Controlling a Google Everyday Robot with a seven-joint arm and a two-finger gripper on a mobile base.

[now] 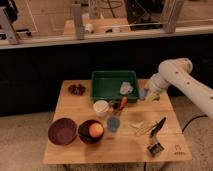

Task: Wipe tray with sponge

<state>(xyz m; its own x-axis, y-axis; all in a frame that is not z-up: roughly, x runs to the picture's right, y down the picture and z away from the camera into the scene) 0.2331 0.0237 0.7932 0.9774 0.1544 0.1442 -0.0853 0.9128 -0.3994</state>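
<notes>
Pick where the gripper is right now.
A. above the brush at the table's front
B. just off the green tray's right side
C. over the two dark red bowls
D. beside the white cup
B: the gripper hangs shut at the right rim of the tray, at the table's back right.

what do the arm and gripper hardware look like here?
The arm is glossy off-white: thick rounded tubular links with a bulbous joint, no markings legible. The gripper, at the tray's right edge, looks darker grey than the arm. A dark cable loops on the floor nearby.
</notes>
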